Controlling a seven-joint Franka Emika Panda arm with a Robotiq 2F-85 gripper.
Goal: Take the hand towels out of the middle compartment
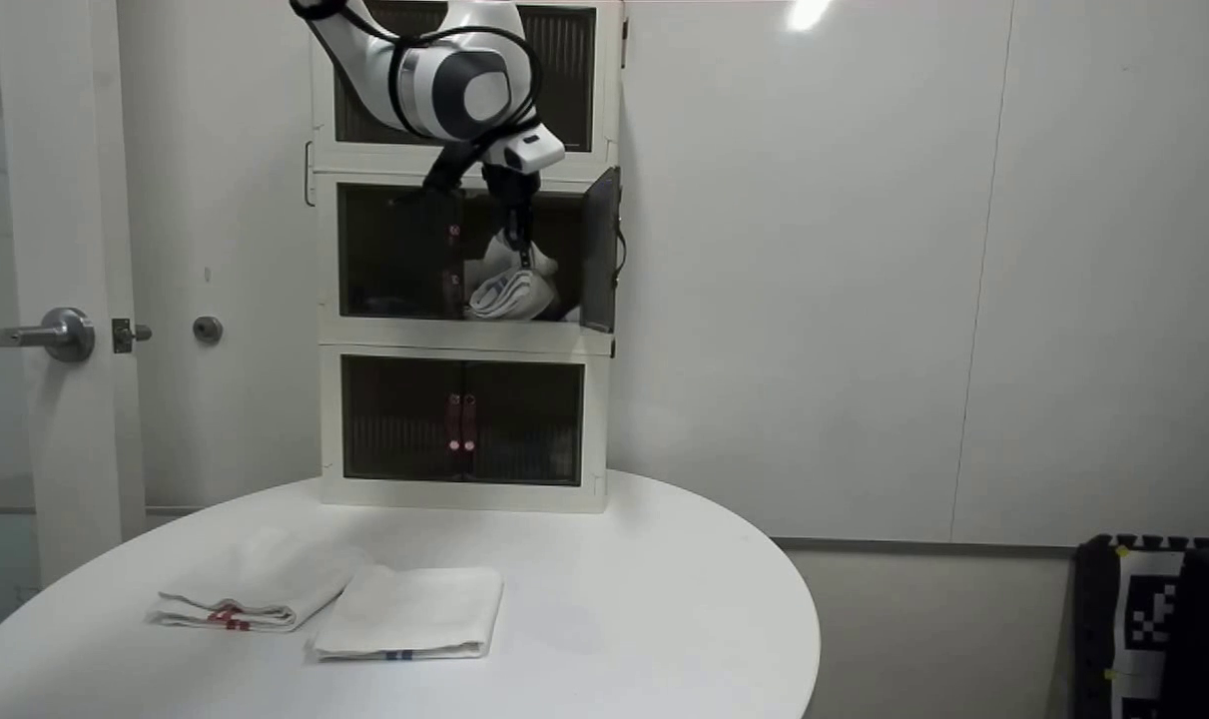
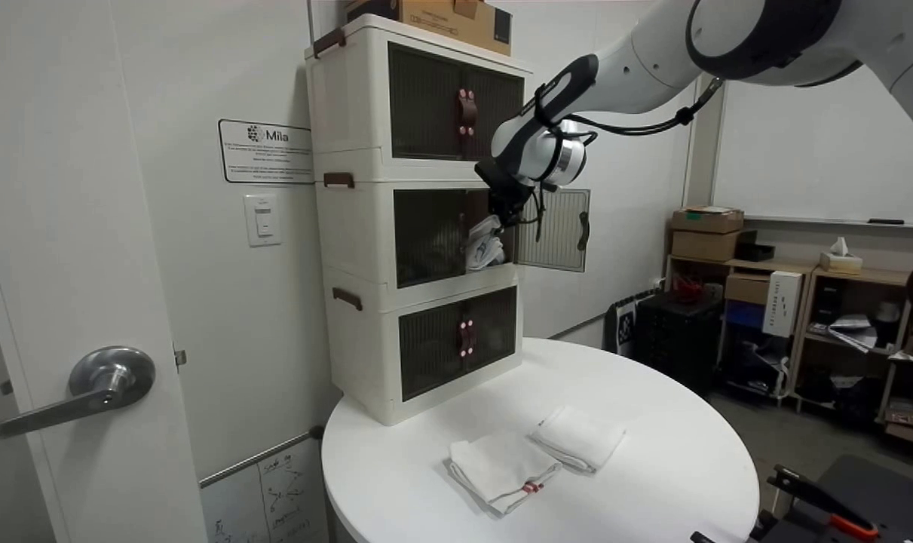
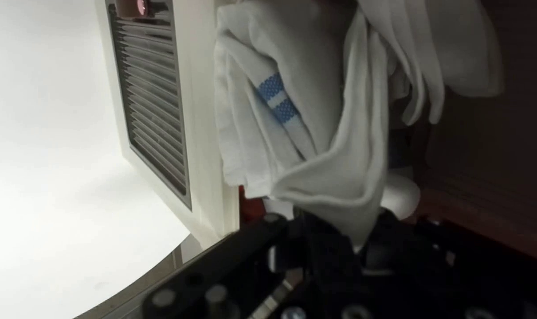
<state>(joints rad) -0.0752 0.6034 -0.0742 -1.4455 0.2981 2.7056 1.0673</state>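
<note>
The middle compartment (image 1: 464, 335) has one door (image 1: 601, 250) swung open. Folded white towels (image 1: 511, 297) lie inside, and they also show in an exterior view (image 2: 485, 245). In the wrist view, a white towel with a blue stripe (image 3: 301, 53) sits at the compartment's front edge. My gripper (image 1: 521, 250) is at the compartment opening, pointing down. In the wrist view, my gripper (image 3: 343, 221) is shut on a white towel's corner. Whether this corner belongs to the blue-striped towel is unclear. More white cloth (image 3: 459, 48) shows further in.
On the round white table (image 1: 664, 599) lie a folded red-striped towel (image 1: 255, 589) and a folded blue-striped towel (image 1: 414, 604). The open door (image 2: 558, 230) stands beside the gripper. Shut compartments are above (image 2: 456, 102) and below (image 2: 456, 343). A rounded white object (image 3: 401, 195) is inside.
</note>
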